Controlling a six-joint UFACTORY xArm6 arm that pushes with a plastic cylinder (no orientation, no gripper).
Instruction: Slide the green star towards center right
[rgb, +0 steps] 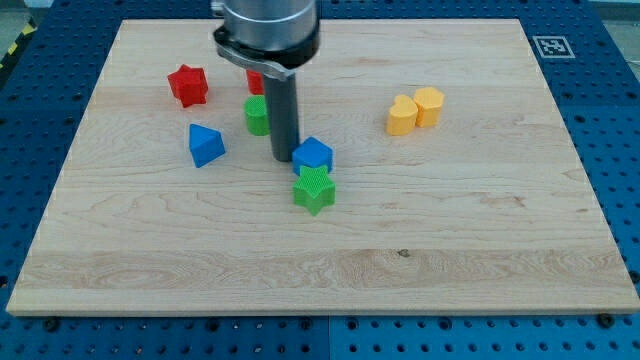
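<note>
The green star (314, 190) lies near the board's middle, a little left of centre. A blue block (313, 154) touches its upper edge. My tip (284, 158) is down on the board just left of that blue block and up-left of the green star, apart from the star. A green block (257, 115) stands behind the rod to its left, partly hidden by it.
A red star (188, 85) is at the upper left. A red block (256, 82) is mostly hidden behind the rod. A blue block (205, 145) lies left. A yellow heart (402, 116) touches a yellow block (429, 106) at the upper right. The wooden board (480, 250) has blue pegboard around it.
</note>
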